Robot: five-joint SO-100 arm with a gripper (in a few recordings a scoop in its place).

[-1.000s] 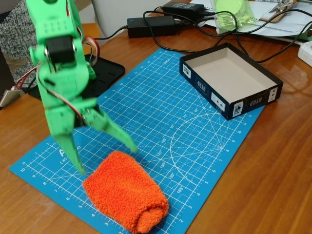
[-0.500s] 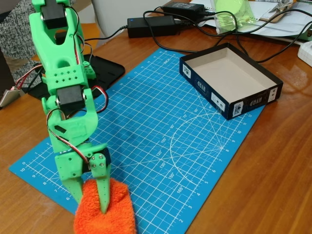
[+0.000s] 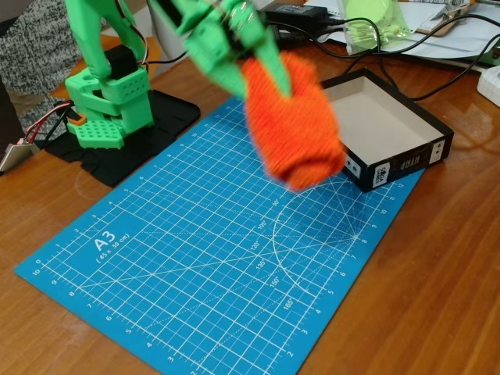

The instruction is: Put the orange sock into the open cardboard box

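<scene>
The orange sock (image 3: 295, 125) hangs in the air, a fuzzy bright bundle with its rounded end pointing down. My green gripper (image 3: 262, 70) is shut on its upper part, coming in from the top left. The sock is over the near left wall of the open cardboard box (image 3: 391, 160), a shallow dark-walled tray with a beige inside, and hides that wall's left part. The box sits on the far right corner of the blue cutting mat (image 3: 211, 258).
The arm's green base (image 3: 109, 109) stands on a black plate at the left. Black power adapters (image 3: 242, 41) and cables lie behind the box, with a green plastic item (image 3: 373, 23) and papers at the back right. A person's grey sleeve (image 3: 31, 55) shows at the top left.
The gripper closed on the sock at the mat's near edge, lifted it and carried it up and right to the box's near wall. The mat's front is now bare.
</scene>
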